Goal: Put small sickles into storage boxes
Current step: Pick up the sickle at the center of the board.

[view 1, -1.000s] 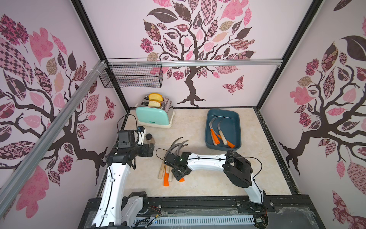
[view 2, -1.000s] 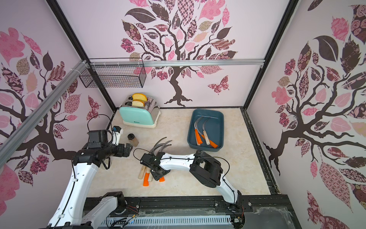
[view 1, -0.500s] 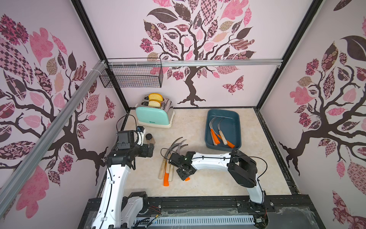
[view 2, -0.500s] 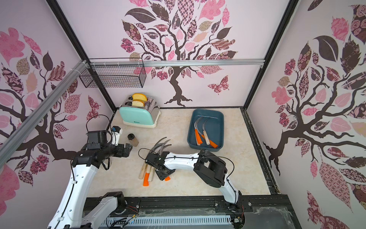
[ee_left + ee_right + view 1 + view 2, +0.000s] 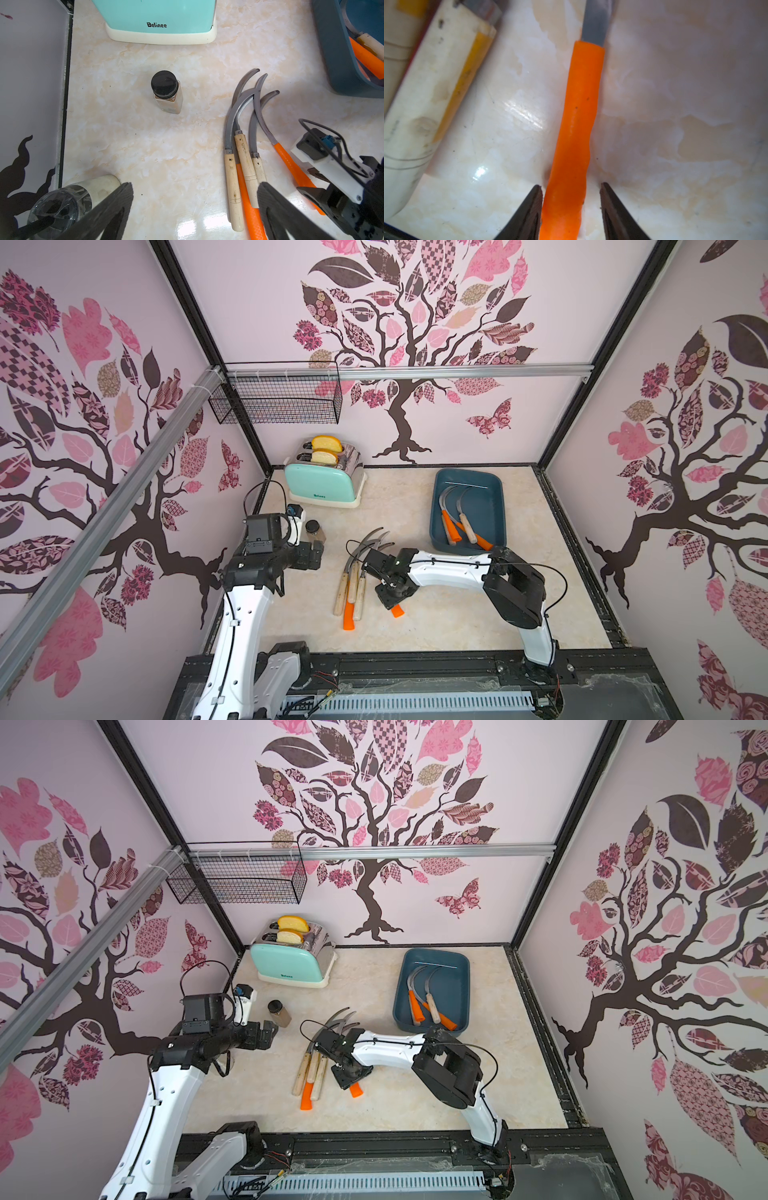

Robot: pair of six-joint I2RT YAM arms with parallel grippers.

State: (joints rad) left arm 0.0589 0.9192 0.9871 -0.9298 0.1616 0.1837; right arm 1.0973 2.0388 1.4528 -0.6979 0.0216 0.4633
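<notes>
Clock directions are read from the table [image 5: 419, 626] centre in the top views, 12 o'clock toward the back wall.

1. Target sickle [image 5: 575, 124]: orange handle, grey blade, lying flat on the table at about 7 o'clock. Its handle end shows in both top views [image 5: 397, 610] [image 5: 356, 1090].
2. Right hand [image 5: 571, 187]: lowered over this handle, jaws apart and straddling it. One of the fingers [image 5: 529, 212] appears to touch the handle, though the close view is blurred. The opposite finger stands clear with a visible gap. The handle is not clamped.
3. Loose pile [image 5: 243, 162]: four sickles just beside the target at its 9 o'clock. Three have pale wood handles and one is orange. Blades overlap and point toward 12 o'clock.
4. Storage box [image 5: 484, 506]: a dark teal tray at about 1 o'clock, near the right wall. It holds sickles [image 5: 468, 529]: two orange handles and two wood handles are visible.
5. Left hand [image 5: 195, 187]: at 9 o'clock, raised above the table, jaws fully apart, nothing between them.
6. Other items:
   - a small bottle [image 5: 166, 91] with a black cap, upright near the left hand
   - a mint toaster [image 5: 322, 481] with two bread slices at 11 o'clock
   - a black wire basket [image 5: 278, 398] hanging on the rail above the toaster
</notes>
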